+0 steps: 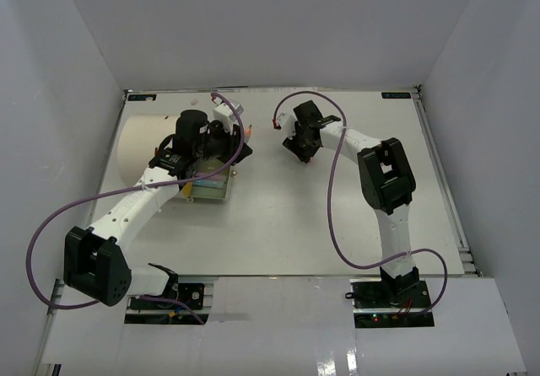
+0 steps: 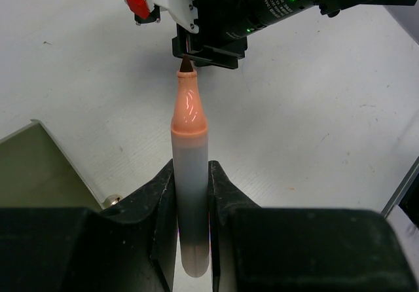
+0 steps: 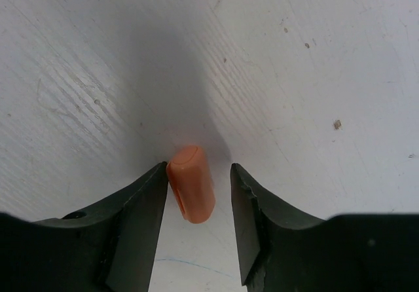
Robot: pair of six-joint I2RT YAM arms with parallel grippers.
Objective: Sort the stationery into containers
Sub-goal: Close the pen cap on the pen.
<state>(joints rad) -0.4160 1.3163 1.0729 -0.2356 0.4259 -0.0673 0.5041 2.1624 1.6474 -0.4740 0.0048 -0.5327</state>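
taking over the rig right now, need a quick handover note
Left gripper: shut on an uncapped orange marker, tip pointing away from the wrist.
Right gripper: open, jaws either side of the orange cap lying on the table, not clamped.
A drawer stands pulled out of the drum; its contents don't show.
Done: marker picked up.
Left: probably grip the cap, recap the marker, drop it in the drawer.

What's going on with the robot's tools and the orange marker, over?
Left tool shut on uncapped orange marker. Right tool open, jaws astride orange cap on table. Nothing in the way.
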